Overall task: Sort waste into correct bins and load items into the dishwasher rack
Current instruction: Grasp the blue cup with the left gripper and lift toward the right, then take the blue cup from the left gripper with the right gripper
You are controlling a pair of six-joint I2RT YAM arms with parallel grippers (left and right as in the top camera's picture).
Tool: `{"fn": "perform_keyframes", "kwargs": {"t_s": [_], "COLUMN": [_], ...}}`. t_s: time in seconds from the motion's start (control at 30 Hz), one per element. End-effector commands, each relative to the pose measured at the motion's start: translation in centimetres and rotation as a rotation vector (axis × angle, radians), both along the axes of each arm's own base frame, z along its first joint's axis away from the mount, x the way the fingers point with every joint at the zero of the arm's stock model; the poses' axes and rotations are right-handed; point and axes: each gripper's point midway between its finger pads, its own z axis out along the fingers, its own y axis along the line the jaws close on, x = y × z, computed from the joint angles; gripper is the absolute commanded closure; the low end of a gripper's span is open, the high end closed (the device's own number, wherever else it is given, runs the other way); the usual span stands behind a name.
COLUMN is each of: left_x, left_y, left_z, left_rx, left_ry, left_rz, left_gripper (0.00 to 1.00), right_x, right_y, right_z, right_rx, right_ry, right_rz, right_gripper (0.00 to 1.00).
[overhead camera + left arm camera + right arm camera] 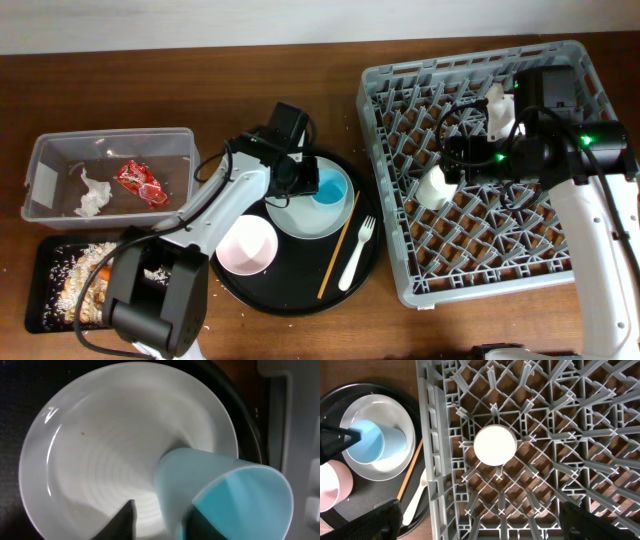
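The light blue cup sits on the pale plate on the round black tray. My left gripper straddles its wall: one finger is inside the mouth, the other finger is outside with a strip of plate showing between it and the cup. The white cup sits mouth down among the pegs of the grey dishwasher rack. Above the rack my right gripper stands wide open and holds nothing. From overhead, the left gripper is beside the blue cup, and the right gripper is near the white cup.
On the round black tray lie a pinkish bowl, a white fork and a wooden stick. The clear tub holds a red wrapper and a tissue. The flat black tray holds rice scraps.
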Motion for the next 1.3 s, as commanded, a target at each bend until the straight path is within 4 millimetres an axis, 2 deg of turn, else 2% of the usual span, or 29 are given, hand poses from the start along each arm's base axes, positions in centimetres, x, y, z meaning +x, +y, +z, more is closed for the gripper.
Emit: {"fn": "perform_keyframes", "kwargs": {"t_s": [0.0,0.07,0.17,0.23,0.3,0.33,0.37,0.43,0.53,0.6,0.67,0.77,0.93,1.27], "left_x": [-0.3,-0.4,-0.2,0.1,0.8,0.6,0.0,-1.9,-4.5,-6.2,-6.3,-6.2,-6.5,-6.7], "left_y": [-0.9,-1.2,-0.8,-0.4,-0.6,-1.0,-1.8,-2.8,-3.1,-3.4,-3.7,-3.7,-4.1,-4.8], "left_z": [0.1,0.1,0.2,1.7,7.0,9.8,13.2,19.1,24.7,27.2,27.4,27.5,27.6,27.9], "left_rx": [-0.032,-0.032,-0.035,-0.077,-0.242,-0.346,-0.484,-0.771,-1.077,-1.196,-1.195,-1.192,-1.192,-1.186], "left_ry": [0.014,0.014,0.012,0.007,-0.073,-0.112,-0.164,-0.234,-0.286,-0.328,-0.343,-0.362,-0.375,-0.408], "left_rz": [-0.016,-0.022,-0.012,-0.001,-0.082,-0.125,-0.216,-0.394,-0.617,-0.770,-0.791,-0.804,-0.828,-0.868], "left_gripper": [0.82,0.98,1.00,1.00,1.00,1.00,1.00,1.00,1.00,1.00,1.00,1.00,1.00,1.00], "right_x": [-0.5,-0.9,-1.3,-1.3,-1.3,-1.5,-1.6,-2.6,-4.2,-4.7,-4.7,-5.2,-5.5,-6.3], "right_y": [0.3,0.1,-0.2,-0.2,0.5,1.7,3.3,7.7,11.9,12.8,12.8,13.7,14.3,15.6], "right_z": [0.5,0.3,0.0,0.1,0.1,0.4,0.8,2.9,7.0,8.4,8.5,10.3,12.2,12.3], "right_rx": [0.006,-0.001,-0.019,-0.017,0.006,0.054,0.120,0.333,0.592,0.664,0.669,0.736,0.829,0.858], "right_ry": [0.001,0.020,0.039,0.038,0.034,0.022,0.007,-0.073,-0.226,-0.284,-0.292,-0.406,-0.479,-0.468], "right_rz": [0.005,0.002,-0.005,-0.005,0.036,0.122,0.205,0.455,0.721,0.788,0.794,0.907,0.953,1.004], "right_gripper": [0.01,0.01,0.01,0.01,0.01,0.01,0.01,0.01,0.01,0.01,0.01,0.01,0.02,0.01]}}
